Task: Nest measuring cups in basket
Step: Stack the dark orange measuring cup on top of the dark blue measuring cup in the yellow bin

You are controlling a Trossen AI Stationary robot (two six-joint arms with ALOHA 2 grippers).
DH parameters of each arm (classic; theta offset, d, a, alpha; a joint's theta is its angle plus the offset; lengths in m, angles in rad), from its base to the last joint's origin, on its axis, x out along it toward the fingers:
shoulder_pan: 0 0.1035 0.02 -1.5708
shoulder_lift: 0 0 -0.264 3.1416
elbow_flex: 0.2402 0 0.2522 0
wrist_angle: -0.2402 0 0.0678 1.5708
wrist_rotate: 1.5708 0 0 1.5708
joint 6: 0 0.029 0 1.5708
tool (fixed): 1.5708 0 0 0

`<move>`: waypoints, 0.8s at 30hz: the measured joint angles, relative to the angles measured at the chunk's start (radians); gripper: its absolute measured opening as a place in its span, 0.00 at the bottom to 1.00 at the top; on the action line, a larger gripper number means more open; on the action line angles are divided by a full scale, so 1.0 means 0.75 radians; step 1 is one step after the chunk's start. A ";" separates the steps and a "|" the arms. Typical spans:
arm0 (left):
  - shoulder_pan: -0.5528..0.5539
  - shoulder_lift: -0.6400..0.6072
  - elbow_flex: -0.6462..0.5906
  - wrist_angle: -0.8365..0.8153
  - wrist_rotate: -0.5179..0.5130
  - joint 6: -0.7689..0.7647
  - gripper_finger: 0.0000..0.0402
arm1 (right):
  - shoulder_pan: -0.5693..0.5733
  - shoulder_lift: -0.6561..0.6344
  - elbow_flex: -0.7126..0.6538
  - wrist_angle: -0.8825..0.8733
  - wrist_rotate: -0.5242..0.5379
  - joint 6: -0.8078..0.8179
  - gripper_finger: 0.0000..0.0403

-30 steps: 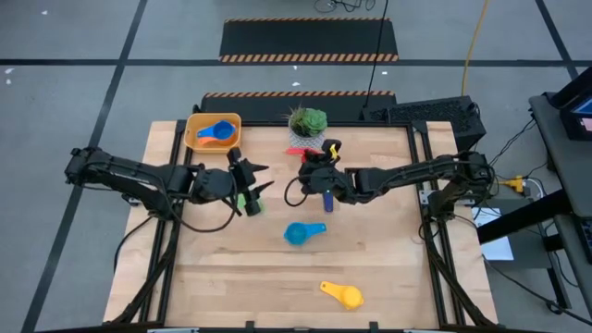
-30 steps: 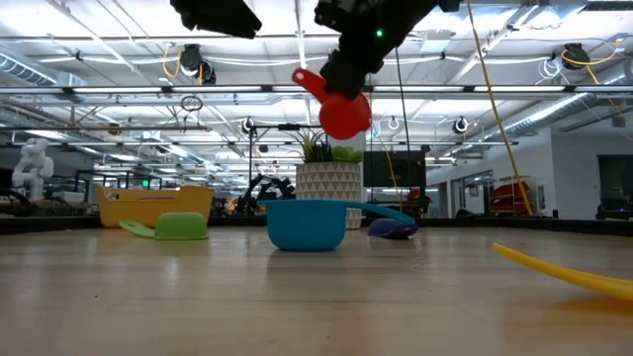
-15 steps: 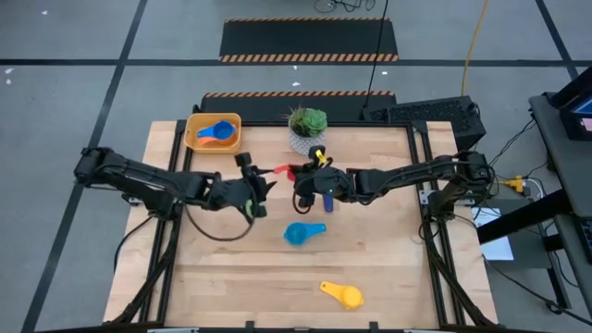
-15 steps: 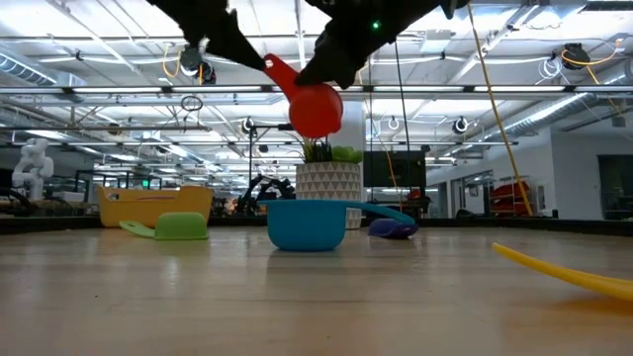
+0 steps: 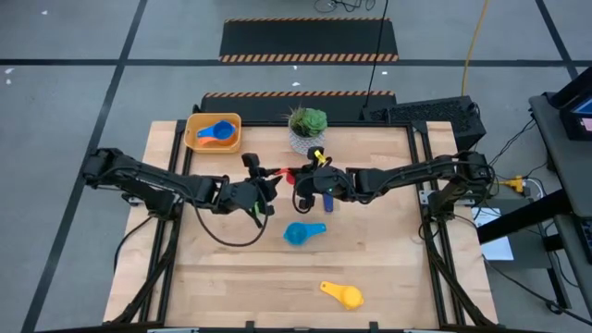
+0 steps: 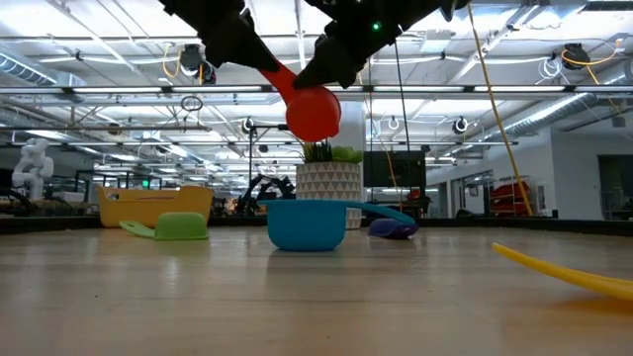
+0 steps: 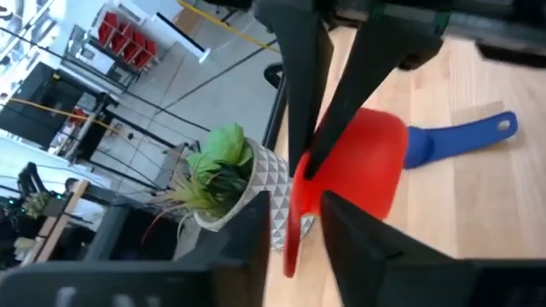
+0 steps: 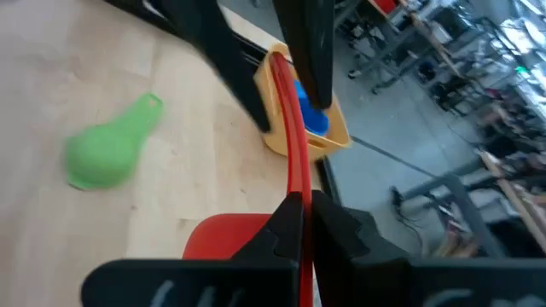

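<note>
Worktop (image 5: 231,277): wooden top carrying every item, with both arms reaching in over its middle from the left and right edges
Basket (image 5: 196,125): yellow-orange bin at the far left corner of the worktop, placed as the collecting point; one blue cup (image 5: 215,133) already lies inside, ready to receive the next size
Plant pot (image 5: 305,125): white pot with green leaves at the far edge, just beyond the two grippers; no part in the task
Right gripper (image 5: 305,176): held above the worktop's middle, fingers clamped on the red cup's handle, bowl hanging clear of the wood so the other arm can reach it
Left gripper (image 5: 268,178): meets the red cup from the basket side, fingers straddling the free end of the handle but not visibly pressed tight; judged a mid-air handover
Red cup (image 6: 314,111): aloft between both grippers, above the worktop
Light blue cup (image 5: 298,233): upright near the middle, towards the near edge
Yellow cup (image 5: 344,294): close to the near edge, well apart from the rest
Green cup (image 8: 107,153): on the wood beneath the left gripper
Dark blue cup (image 7: 456,138): on the wood beneath the right gripper, mostly hidden from above
</note>
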 joint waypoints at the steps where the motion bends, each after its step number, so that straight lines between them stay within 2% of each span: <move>1: 0.000 0.000 0.000 -0.008 0.000 0.013 0.20 | 0.000 0.000 0.000 0.000 -0.030 0.008 0.00; 5: -0.003 0.000 0.000 -0.020 0.016 0.071 0.03 | 0.001 0.000 0.000 -0.001 -0.103 0.017 0.00; 11: -0.028 -0.008 0.000 -0.073 0.037 0.170 0.02 | 0.023 -0.041 0.000 -0.033 -0.161 0.064 0.09; 17: -0.153 -0.056 -0.001 -0.112 0.043 0.375 0.02 | 0.025 -0.180 0.003 -0.299 -0.450 0.250 0.23; 20: -0.235 -0.075 -0.001 -0.111 0.129 0.493 0.02 | 0.031 -0.214 0.003 -0.400 -0.572 0.331 0.29; 24: -0.342 -0.082 -0.001 -0.114 0.165 0.656 0.02 | 0.052 -0.212 -0.050 -0.378 -0.691 0.333 0.35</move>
